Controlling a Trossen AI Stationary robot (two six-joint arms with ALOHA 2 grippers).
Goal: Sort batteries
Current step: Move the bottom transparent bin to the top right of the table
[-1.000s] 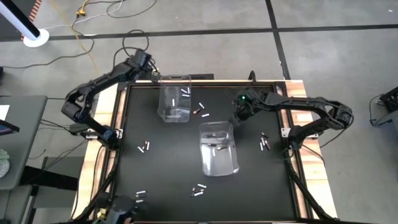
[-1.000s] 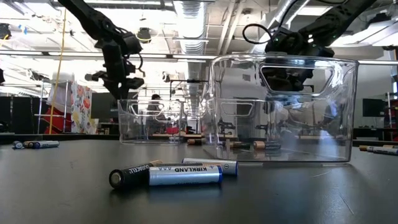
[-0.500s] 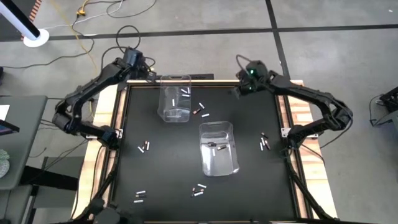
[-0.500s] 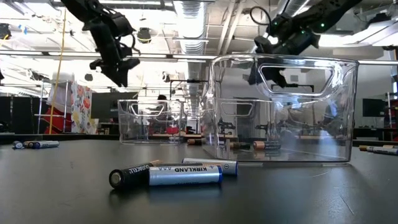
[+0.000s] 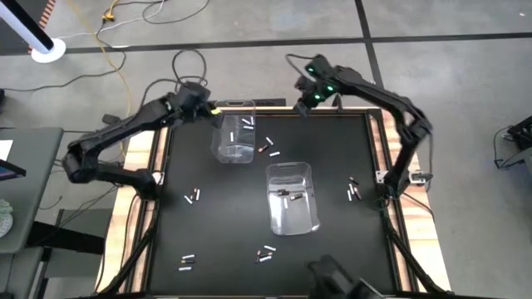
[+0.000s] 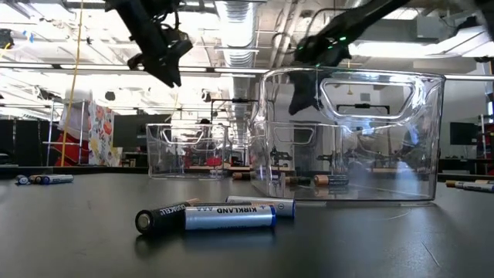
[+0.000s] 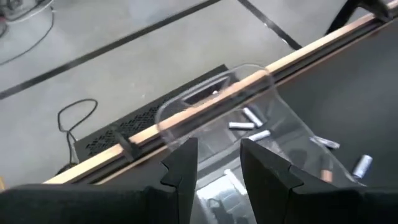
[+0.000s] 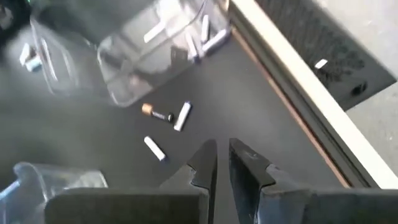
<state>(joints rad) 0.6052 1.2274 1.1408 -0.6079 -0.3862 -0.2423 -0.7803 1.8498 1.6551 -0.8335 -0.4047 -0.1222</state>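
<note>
While both grippers (left, right) stand slightly parted, empty, batteries blur.

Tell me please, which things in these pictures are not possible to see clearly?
- Loose batteries: too small in the high view to tell their types.
- Battery labels inside the far bin: blurred in the right wrist view, tiny from above.
- Battery behind the front two: half hidden in the low view.
- Near bin: its clear walls slightly distort the table behind it in the low view.
- Dark shape at the bottom edge, high view: cut off, unidentifiable.
</note>
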